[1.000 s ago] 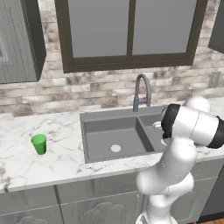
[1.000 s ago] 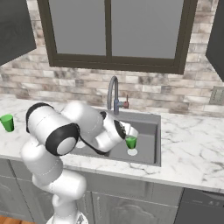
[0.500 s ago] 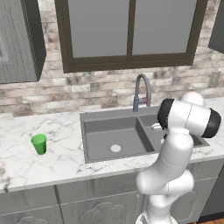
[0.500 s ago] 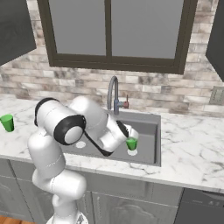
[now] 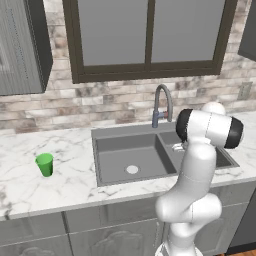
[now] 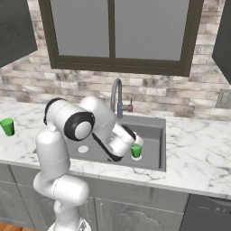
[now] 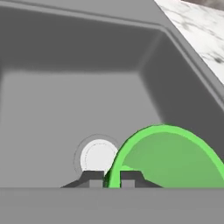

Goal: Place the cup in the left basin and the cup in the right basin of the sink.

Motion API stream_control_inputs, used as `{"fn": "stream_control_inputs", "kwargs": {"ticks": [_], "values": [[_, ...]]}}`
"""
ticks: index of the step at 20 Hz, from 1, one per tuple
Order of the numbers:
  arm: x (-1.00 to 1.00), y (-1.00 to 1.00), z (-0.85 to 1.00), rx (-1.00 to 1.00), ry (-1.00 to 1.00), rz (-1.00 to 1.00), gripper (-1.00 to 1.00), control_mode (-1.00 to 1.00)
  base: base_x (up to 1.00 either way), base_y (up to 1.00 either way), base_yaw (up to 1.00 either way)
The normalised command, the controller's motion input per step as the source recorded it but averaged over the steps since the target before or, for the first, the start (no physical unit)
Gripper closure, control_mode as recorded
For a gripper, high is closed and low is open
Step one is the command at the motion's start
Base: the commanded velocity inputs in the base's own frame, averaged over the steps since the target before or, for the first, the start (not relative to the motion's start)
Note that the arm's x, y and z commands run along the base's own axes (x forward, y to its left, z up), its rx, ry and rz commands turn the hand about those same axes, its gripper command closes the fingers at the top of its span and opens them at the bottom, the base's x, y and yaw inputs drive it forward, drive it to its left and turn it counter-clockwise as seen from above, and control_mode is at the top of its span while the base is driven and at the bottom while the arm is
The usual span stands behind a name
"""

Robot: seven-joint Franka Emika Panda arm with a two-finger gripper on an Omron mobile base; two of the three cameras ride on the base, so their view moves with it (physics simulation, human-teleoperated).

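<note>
One green cup (image 6: 136,150) is low inside the right basin (image 6: 152,133) of the dark grey sink, with my gripper (image 6: 135,145) shut on its rim. In the hand view the cup's green wall (image 7: 170,157) runs between my two fingertips (image 7: 92,178), just above the basin's pale drain (image 7: 99,156). A second green cup (image 5: 44,164) stands upright on the marble counter, well left of the sink. The left basin (image 5: 120,152) holds nothing but its drain. My arm hides much of the right basin (image 5: 223,159) in the left base view.
A curved grey faucet (image 5: 161,102) rises behind the sink's divider. Marble counter (image 6: 198,158) stretches on both sides of the sink. A brick wall and a dark-framed window stand behind, with upper cabinets at the left.
My hand has sunk a little deeper into the right basin with the cup, and my elbow has swung. The cup on the counter has stayed put.
</note>
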Motion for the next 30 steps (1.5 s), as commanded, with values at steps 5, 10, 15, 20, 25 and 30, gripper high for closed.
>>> {"fn": "stream_control_inputs", "kwargs": {"ticks": [5, 10, 15, 20, 25, 30], "values": [[0.05, 0.0, -0.32, 0.0, 0.0, 0.0, -1.0, -1.0, 0.0, 0.0, 0.0], [0.0, 0.0, -0.29, 0.0, 0.0, 0.0, -1.0, -1.0, 0.0, 0.0, 0.0], [0.0, 0.0, -0.02, 0.0, -0.01, 0.0, -1.0, -1.0, 0.0, 0.0, 0.0], [-0.01, 0.06, 0.39, 0.0, -0.09, 0.0, -1.0, -1.0, 0.0, 0.0, 0.0], [-0.04, 0.13, 0.56, 0.0, -0.11, 0.0, -1.0, -1.0, 0.0, 0.0, 0.0], [-0.08, 0.19, 0.41, 0.05, -0.08, 0.0, -1.0, -1.0, 0.0, 0.0, 0.0]]}}
